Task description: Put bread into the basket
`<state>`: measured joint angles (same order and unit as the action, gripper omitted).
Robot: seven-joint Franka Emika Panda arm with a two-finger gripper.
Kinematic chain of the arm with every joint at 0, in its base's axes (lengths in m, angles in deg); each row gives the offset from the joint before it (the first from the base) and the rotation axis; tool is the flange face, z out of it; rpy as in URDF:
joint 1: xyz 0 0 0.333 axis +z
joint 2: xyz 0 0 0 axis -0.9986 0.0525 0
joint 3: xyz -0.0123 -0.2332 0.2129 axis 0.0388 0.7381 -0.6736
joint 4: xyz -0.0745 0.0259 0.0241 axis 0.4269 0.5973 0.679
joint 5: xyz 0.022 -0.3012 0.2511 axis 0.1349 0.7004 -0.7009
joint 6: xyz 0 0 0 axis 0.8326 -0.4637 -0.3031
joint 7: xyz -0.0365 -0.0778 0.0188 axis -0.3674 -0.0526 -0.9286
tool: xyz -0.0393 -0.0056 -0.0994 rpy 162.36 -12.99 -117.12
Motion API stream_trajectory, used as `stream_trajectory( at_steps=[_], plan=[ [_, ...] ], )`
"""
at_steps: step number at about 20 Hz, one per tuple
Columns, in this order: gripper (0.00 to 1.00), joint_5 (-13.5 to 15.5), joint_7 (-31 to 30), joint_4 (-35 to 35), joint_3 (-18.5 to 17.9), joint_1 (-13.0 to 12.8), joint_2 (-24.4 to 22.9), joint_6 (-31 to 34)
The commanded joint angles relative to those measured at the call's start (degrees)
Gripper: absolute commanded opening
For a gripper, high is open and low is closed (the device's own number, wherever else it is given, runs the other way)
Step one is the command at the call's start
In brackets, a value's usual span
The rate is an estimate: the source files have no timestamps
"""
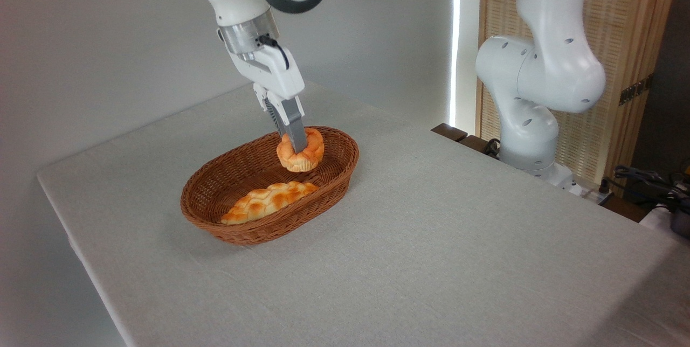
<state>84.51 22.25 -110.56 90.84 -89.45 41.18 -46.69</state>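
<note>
Gripper [295, 145] points down and slightly right over the far end of the basket [211, 212], its grey fingers [294, 120] clamped on the bread [307, 155], which sits tilted at the fingertips with one finger crossing its front face (the second finger is hidden behind the bun). Bread hangs inside the basket's far rim, whether it touches the wicker floor cannot be told; below and left of the gripper the long braided loaf [269, 201] lies on the basket floor, near but apart from the bun. No brand, label or readable writing shows on arm, basket or grey table [431, 239].
</note>
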Motion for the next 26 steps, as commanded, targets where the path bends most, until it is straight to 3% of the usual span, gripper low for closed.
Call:
stream_trajectory(
  at_steps=[1, 7, 10, 15, 21, 26],
  plan=[
    [0.77, 0.2, -0.6, -2.1, 1.0, 0.3, 0.1, -1.5],
    [0.79, -1.1, -0.5, -3.8, 1.9, 0.3, 0.1, -1.2],
    [1.00, -1.1, -1.0, -3.7, 2.0, 0.3, -0.1, -1.3],
    [1.00, 1.8, -1.3, -0.3, 1.0, 1.1, -0.4, -1.5],
    [1.00, 5.5, -0.9, 2.9, -3.2, 1.1, -0.5, -1.5],
    [1.00, 5.1, 1.2, 10.1, -9.4, 1.2, -0.6, 0.1]
  ],
)
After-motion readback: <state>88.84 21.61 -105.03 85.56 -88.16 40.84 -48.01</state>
